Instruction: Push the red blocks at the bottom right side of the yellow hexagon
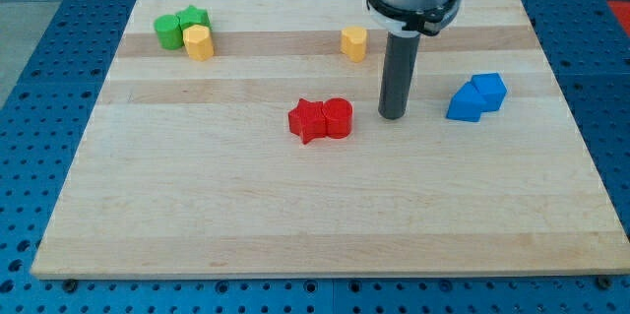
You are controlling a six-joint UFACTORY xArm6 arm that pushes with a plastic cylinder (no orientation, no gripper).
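Two red blocks touch each other near the board's middle: a red star on the left and a red round block on the right. A yellow heart stands above them toward the view's top. My tip rests on the board just right of the red round block, with a small gap between them. The tip is below and right of the yellow heart.
Two green blocks and a yellow block cluster at the view's top left. Two blue blocks touch each other at the right. The wooden board lies on a blue perforated table.
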